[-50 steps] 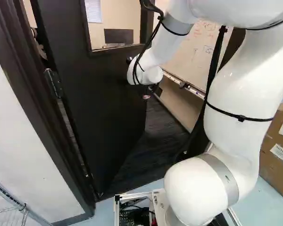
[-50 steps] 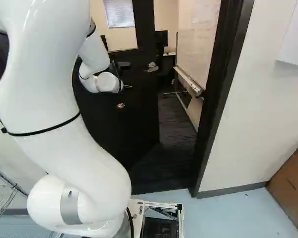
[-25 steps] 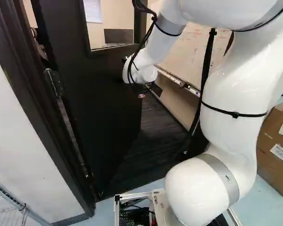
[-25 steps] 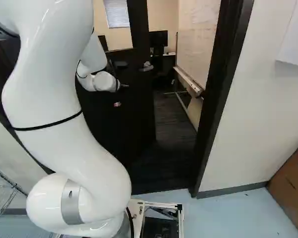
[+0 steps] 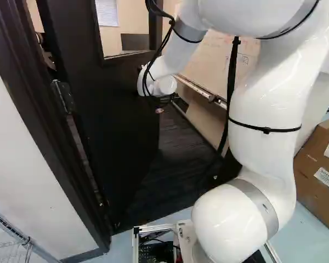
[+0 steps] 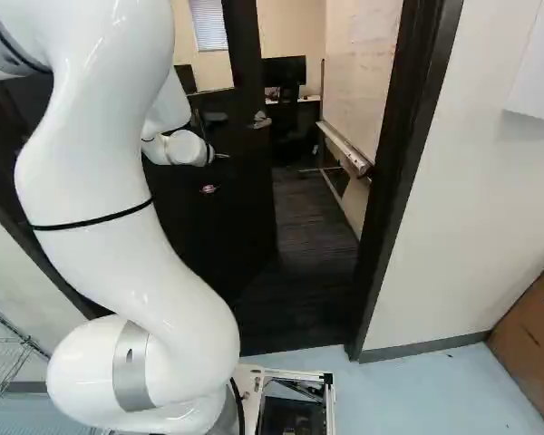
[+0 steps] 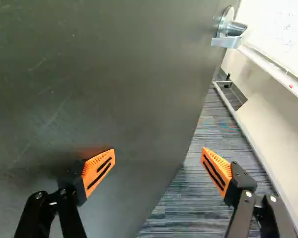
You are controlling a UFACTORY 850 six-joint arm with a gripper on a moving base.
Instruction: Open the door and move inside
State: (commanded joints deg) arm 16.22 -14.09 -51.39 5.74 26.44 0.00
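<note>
My gripper [image 5: 164, 101] is in front of the dark door [image 5: 112, 115], largely hidden by the white wrist in the left base view. The door stands part way open into the room. In the wrist view the gripper [image 7: 158, 151] has its fingers wide apart with nothing gripped. One orange pad [image 7: 100, 168] is at or very near the door's face [image 7: 114, 74]; contact is hard to tell. Its other pad [image 7: 216, 171] is out past the door's edge, over the dark carpet. The silver lever handle [image 7: 228, 37] is farther ahead, near that edge.
The dark frame [image 6: 403, 172] bounds the doorway on the right. Beyond it are carpet [image 6: 313, 217], a whiteboard [image 6: 367, 72] and a desk with a monitor [image 6: 284, 71]. Cardboard boxes [image 5: 318, 170] stand right of the arm; a wire rack [image 5: 11, 249] is at the left.
The door has swung farther inward, widening the gap at its free edge. My arm has moved with it, toward the left in the left base view. The base has not moved.
</note>
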